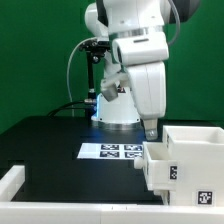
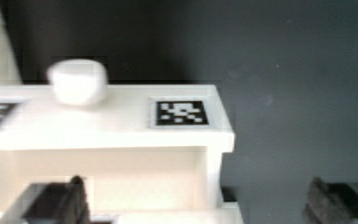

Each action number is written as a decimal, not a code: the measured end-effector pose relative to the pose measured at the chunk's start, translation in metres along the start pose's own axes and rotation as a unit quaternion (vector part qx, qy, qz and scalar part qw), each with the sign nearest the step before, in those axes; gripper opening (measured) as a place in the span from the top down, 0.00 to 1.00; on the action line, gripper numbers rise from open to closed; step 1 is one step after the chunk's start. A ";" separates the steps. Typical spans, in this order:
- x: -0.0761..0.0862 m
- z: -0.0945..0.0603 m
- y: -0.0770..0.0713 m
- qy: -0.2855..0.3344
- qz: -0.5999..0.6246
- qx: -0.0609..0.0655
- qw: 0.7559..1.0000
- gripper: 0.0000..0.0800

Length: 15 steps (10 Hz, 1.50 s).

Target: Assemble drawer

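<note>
Green curtain backs a black bench (image 1: 50, 140) where one white robot arm reaches down beside a large tall white box (image 1: 195, 158) at the exterior view's right, with the marker board (image 1: 115, 151) lying flat just beside that box. Seen from the wrist, the gripper (image 2: 202, 205) hangs with dark fingers (image 2: 55, 203) spread wide and empty, directly above the drawer (image 2: 114, 140). It is a small, matte white, hard-edged piece with a checkered tag and a rounded white knob (image 2: 76, 82), its long side running across the gap between the fingers.

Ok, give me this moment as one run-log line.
gripper: open, holding nothing | position: above drawer | drawer: below gripper | marker board: flat on table
</note>
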<state>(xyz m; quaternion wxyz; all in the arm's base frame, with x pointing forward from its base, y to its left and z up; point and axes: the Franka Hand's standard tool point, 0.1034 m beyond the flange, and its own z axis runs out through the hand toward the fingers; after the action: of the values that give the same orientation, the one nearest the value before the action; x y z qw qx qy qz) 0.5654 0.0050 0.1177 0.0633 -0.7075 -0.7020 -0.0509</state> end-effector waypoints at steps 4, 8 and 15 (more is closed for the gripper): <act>-0.041 0.009 0.015 0.006 0.003 0.001 1.000 0.19; -0.043 0.039 0.005 0.017 0.006 0.009 1.000 0.19; 0.002 0.054 0.000 0.022 0.037 -0.003 0.999 0.19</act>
<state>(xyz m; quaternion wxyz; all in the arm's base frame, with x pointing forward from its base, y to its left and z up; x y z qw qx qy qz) 0.5643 0.0153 0.0643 0.0790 -0.7317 -0.6737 -0.0663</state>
